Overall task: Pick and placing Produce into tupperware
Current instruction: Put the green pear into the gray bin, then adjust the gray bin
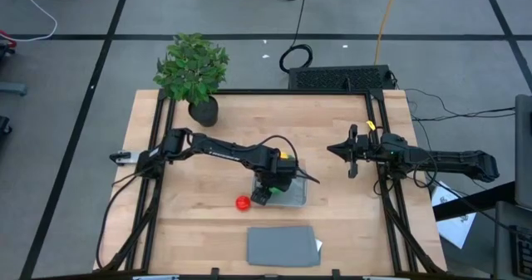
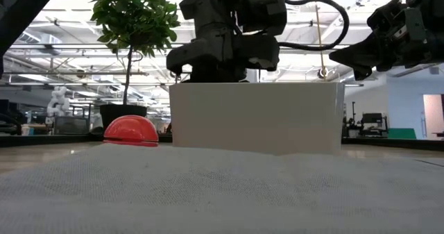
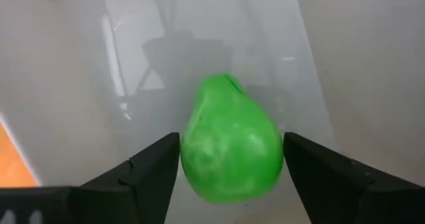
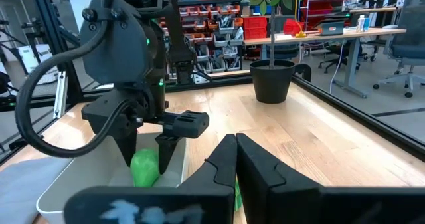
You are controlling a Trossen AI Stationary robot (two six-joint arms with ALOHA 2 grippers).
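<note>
Wooden surface [image 1: 208, 147] — left pincer [image 3: 232, 164] sits inside the clear plastic tub [image 1: 293, 198], fingers spread around the pear-shaped green toy fruit [image 3: 229, 147]. Lift straight up — don't bump it.

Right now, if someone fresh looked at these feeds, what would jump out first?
The left claw down inside the tupperware at mid-table, its fingers spread on either side of a green fruit lying on the tub's floor. Next, the red ball on the wood just left of the tub, and the right claw shut, waiting above the table's right side.
</note>
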